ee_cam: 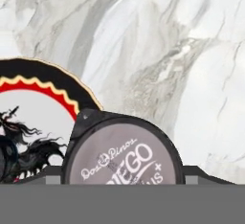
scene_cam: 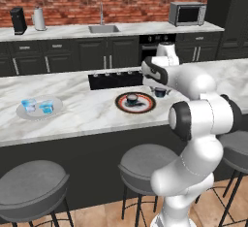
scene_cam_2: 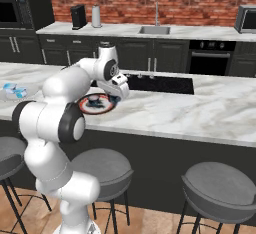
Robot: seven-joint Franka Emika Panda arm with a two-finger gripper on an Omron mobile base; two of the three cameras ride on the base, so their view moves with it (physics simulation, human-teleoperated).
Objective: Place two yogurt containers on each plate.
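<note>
The gripper [scene_cam: 160, 92] clasped a dark yogurt cup [ee_cam: 124, 153] between its jaws, just beside the red-rimmed plate [scene_cam: 145, 105] on the marble counter [scene_cam: 97, 114]. That plate carried another dark cup [scene_cam: 131, 98]. Farther left, the pale plate [scene_cam: 24, 113] held two blue cups [scene_cam: 38, 105].

Evenly and brightly lit throughout, flat rendered light with no visible source. Soft, faint shadows under the stools [scene_cam: 31, 185] and below the counter [scene_cam: 92, 117] edge; dark cabinets stay readable. No glare on the marble. Base views sharp but coarse and pixelated. Hand view close, lid [ee_cam: 125, 156] print slightly soft, no edge distortion.
</note>
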